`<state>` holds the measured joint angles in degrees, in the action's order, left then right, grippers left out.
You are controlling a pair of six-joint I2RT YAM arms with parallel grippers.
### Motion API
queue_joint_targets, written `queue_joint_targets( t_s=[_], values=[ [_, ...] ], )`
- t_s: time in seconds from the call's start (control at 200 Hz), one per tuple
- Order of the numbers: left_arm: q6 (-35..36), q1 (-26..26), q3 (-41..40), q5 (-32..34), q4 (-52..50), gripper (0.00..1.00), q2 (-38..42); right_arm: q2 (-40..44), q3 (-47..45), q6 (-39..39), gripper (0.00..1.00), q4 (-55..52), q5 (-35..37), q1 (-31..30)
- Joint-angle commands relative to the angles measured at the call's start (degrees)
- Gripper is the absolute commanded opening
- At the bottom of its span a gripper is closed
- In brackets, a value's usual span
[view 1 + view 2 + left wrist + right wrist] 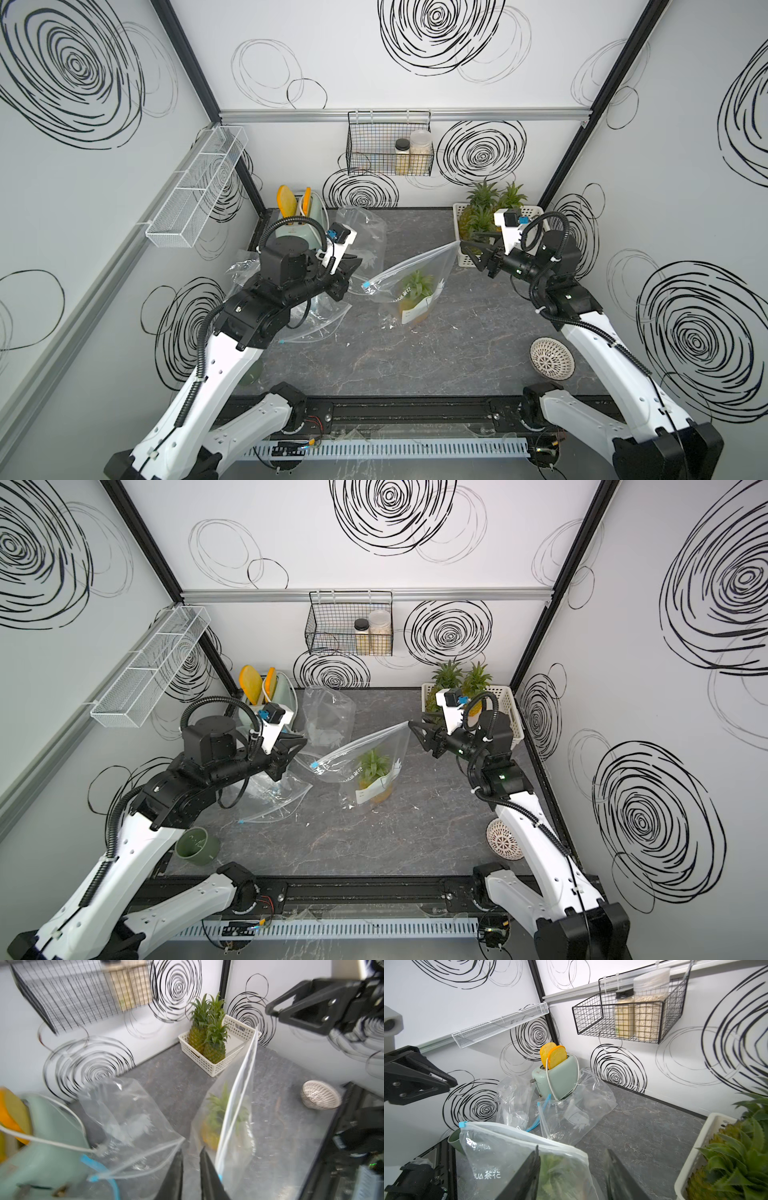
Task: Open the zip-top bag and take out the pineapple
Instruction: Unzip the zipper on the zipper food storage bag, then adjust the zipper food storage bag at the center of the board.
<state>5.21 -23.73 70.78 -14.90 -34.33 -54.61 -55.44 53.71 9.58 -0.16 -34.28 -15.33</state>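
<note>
We find the zip-top bag [419,270] standing mid-bench [415,365], with the pineapple [415,299] upright inside. The right end effector [467,251] has its jaws half open at the bag's far-right top corner. The left end effector [355,266], jaws nearly together, sits just beside the bag's left end.

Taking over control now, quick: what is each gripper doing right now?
Left gripper: nearly shut, nothing visibly held, beside the zip-top bag.
Right gripper: open, jaws astride the bag's corner.
</note>
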Motion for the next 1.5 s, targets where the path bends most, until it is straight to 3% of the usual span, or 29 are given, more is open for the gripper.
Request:
queue_joint_targets(
  t_s=[0.0, 0.13, 0.155, 0.26, 0.465, 0.67, 0.76, 0.965, 1.196, 1.496],
  values=[
    [-0.9, 3.2, -1.2, -5.2, 8.7, 0.08, -2.5, 4.3, 2.2, -0.3, 0.5, -8.0, 5.8, -1.2],
    [-3.0, 5.9, -6.4, -8.8, 15.4, 0.05, -5.7, 7.8, 0.3, 1.5, 0.48, -14.7, 7.2, -2.7],
    [-3.5, 6.1, -7.4, -9.5, 16.4, 0.0, -6.3, 8.5, -0.4, 2.0, 0.49, -15.4, 7.5, -3.0],
    [-6.1, 5.9, -11.5, -10.9, 20.7, 0.0, -8.2, 10.8, -4.4, 5.0, 0.49, -17.4, 9.0, -3.9],
    [-11.0, 1.3, -20.1, -4.4, 27.0, 0.0, -9.5, 9.2, -10.7, 11.1, 0.47, -17.8, 7.0, -5.2],
    [-12.9, -3.7, -25.7, 2.5, 29.7, 0.0, -9.4, 5.1, -13.0, 14.1, 0.18, -17.3, 8.0, -9.9],
    [-13.9, -4.8, -27.9, 3.1, 31.4, 0.0, -8.9, 2.7, -13.1, 15.6, 0.11, -17.2, 9.0, -12.3],
    [-15.5, -8.9, -30.4, 3.6, 34.4, 0.0, -8.4, -2.2, -14.8, 19.8, 0.11, -11.4, 8.5, -16.3],
    [-21.1, -16.1, -36.3, 5.3, 43.6, 0.0, -7.5, -8.5, -15.2, 22.6, 0.12, -3.6, 8.9, -16.6],
    [-27.7, -25.4, -42.0, 13.5, 49.8, 0.0, -3.1, -20.2, -9.1, 20.5, 0.15, -1.5, 4.0, -15.3]
  ],
)
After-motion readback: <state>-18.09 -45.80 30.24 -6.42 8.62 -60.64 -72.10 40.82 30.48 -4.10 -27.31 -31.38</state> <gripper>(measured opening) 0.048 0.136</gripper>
